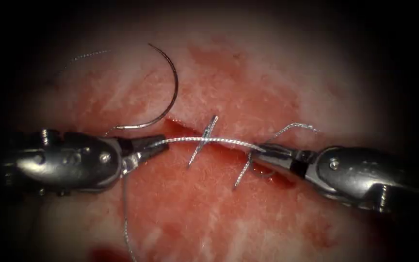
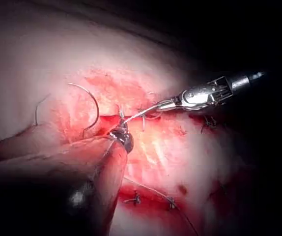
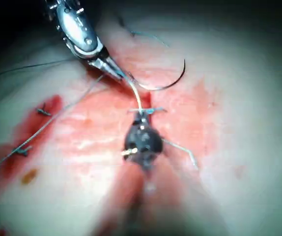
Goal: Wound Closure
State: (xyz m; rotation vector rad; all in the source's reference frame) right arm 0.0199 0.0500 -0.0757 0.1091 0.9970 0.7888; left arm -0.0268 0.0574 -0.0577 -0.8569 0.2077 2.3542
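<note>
Two steel needle drivers, the left tool [image 1: 158, 144] and right tool [image 1: 263, 151], clamp jaws on one loosely bowed silver thread [image 1: 209, 140] across the red cut [image 1: 180, 130]; the dark curved needle [image 1: 168, 92] lies free on the pale tissue [image 1: 248, 82], left of the cut. Overtension risks tearing tissue.

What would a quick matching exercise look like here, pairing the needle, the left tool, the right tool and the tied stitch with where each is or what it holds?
Things:
1. needle
2. left tool
3. right tool
4. tied stitch

States:
A. shut on the thread, at the right of the cut
B. lies free on the tissue, held by neither tool
C. crosses the cut between the two tools
D. shut on the thread, at the left of the cut

Pairs: 1-B, 2-D, 3-A, 4-C
</note>
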